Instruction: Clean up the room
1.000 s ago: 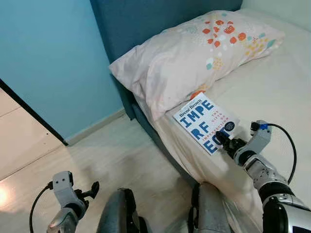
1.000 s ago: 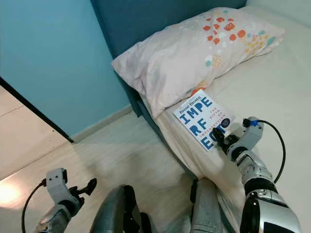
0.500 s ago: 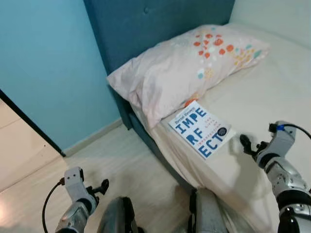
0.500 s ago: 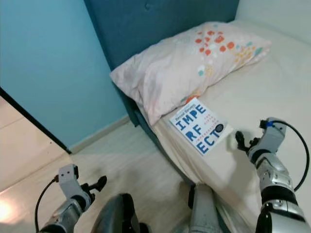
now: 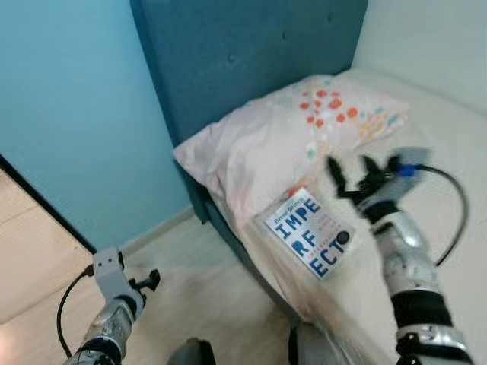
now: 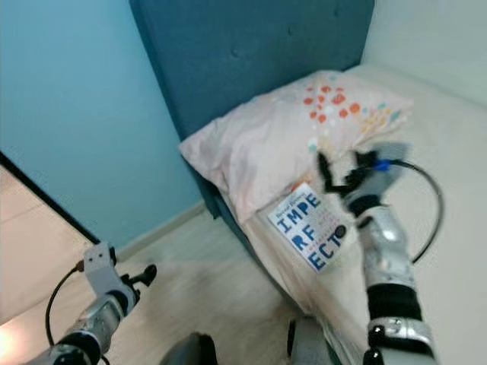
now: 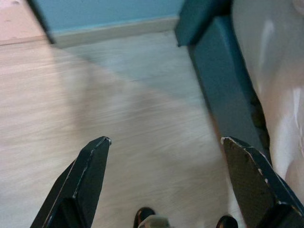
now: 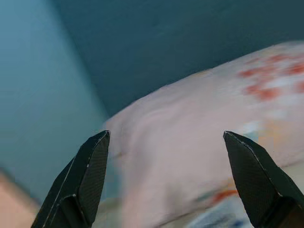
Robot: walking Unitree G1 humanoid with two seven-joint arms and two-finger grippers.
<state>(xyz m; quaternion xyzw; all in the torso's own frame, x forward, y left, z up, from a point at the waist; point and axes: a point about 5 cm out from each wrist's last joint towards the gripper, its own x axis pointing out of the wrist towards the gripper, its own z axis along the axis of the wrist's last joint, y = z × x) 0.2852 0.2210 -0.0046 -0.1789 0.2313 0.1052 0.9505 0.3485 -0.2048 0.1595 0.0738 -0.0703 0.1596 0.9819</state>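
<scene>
Two grippers, both spread and empty: the left gripper (image 5: pixel 149 280) hangs low over the floor (image 5: pixel 198 281), the right gripper (image 5: pixel 351 173) hovers above the book (image 5: pixel 310 242) lying on the bed (image 5: pixel 449 152) beside the pillow (image 5: pixel 281 144).

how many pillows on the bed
1. The pillow lies at the head of the bed, against the blue headboard, with its lower edge beside the top of the book. The head of the bed is in view right across to the wall, and no other pillow lies there.
</scene>
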